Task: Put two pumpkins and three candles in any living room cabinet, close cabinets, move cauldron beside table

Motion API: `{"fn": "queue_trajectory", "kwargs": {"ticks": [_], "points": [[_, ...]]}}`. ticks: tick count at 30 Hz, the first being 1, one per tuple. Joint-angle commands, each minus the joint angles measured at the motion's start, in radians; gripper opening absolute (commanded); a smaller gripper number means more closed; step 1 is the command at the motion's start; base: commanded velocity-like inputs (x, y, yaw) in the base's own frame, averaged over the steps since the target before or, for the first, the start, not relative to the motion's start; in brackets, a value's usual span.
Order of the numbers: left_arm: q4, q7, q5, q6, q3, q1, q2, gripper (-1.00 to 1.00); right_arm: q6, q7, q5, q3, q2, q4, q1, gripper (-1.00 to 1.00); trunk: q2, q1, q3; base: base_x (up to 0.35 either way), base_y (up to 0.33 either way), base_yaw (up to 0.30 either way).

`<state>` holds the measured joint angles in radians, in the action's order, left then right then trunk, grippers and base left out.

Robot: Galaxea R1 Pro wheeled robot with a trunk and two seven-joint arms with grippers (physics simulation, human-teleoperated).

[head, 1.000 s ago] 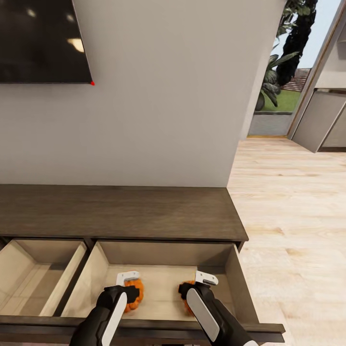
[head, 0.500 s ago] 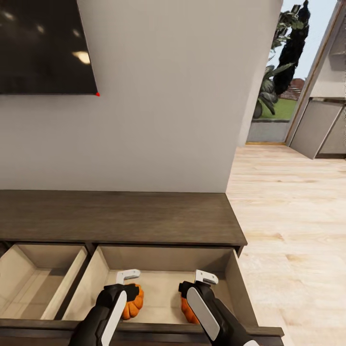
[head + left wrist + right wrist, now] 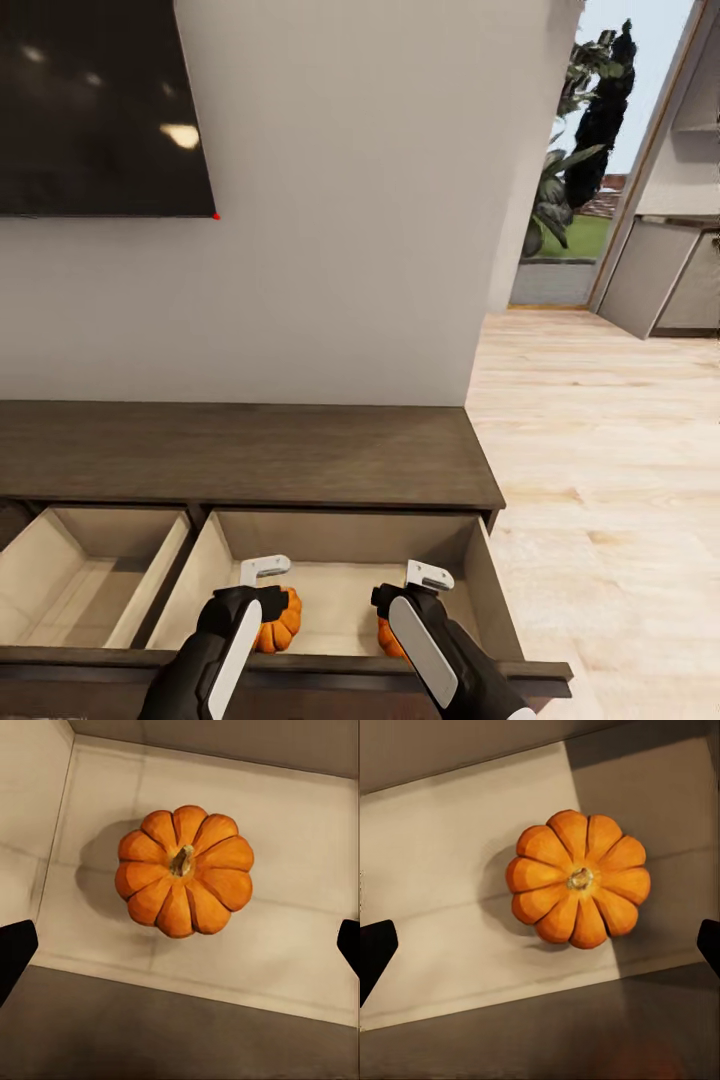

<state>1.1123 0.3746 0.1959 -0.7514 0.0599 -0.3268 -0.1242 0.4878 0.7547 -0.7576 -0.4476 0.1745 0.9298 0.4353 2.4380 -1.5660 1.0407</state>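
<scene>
While both arms hang over the open drawer:
Left gripper point(image 3: 262, 572): fingers wide apart, holding nothing.
Right gripper point(image 3: 428, 577): fingers wide, empty.
Pumpkins point(image 3: 184, 870) point(image 3: 578, 878): upright on the beige floor of the cabinet point(image 3: 250, 455) right drawer, well apart.

Living room: wall television point(image 3: 95, 105), console point(image 3: 240, 450)
</scene>
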Motion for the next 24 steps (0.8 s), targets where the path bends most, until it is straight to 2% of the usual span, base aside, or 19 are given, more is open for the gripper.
{"fn": "queue_trajectory", "kwargs": {"ticks": [1,9,18,20,22,24], "points": [[0.001,0.0,0.0,0.0,0.0,0.0,0.0,1.0,0.0,0.0,0.0,0.0,0.0,0.001,0.0,1.0,-0.007,0.004,-0.003,-0.108,0.0,0.0],[0.009,0.0,0.0,-0.002,-0.002,0.0,0.0,1.0,0.0,0.001,0.0,0.002,0.0,0.013,0.0,1.0,-0.063,0.035,-0.028,-0.126,0.0,0.0],[0.028,0.0,0.0,-0.003,-0.004,0.0,0.001,1.0,0.0,0.0,0.0,0.003,0.0,0.014,-0.001,1.0,-0.126,0.069,-0.056,-0.021,0.0,0.0],[0.045,0.0,0.003,-0.004,-0.004,0.0,0.001,1.0,0.0,0.004,0.0,-0.001,0.0,0.044,-0.002,1.0,-0.14,0.077,-0.063,-0.001,0.0,0.0],[0.087,-0.001,0.004,-0.019,-0.002,0.0,0.002,1.0,0.005,0.007,0.0,-0.005,0.0,0.116,-0.01,1.0,-0.154,0.084,-0.069,0.0,0.0,0.0],[0.189,-0.017,0.006,-0.087,-0.002,0.005,0.005,1.0,0.032,0.014,0.0,-0.007,0.0,0.241,-0.012,1.0,-0.168,0.092,-0.075,0.0,0.0,0.0]]}}
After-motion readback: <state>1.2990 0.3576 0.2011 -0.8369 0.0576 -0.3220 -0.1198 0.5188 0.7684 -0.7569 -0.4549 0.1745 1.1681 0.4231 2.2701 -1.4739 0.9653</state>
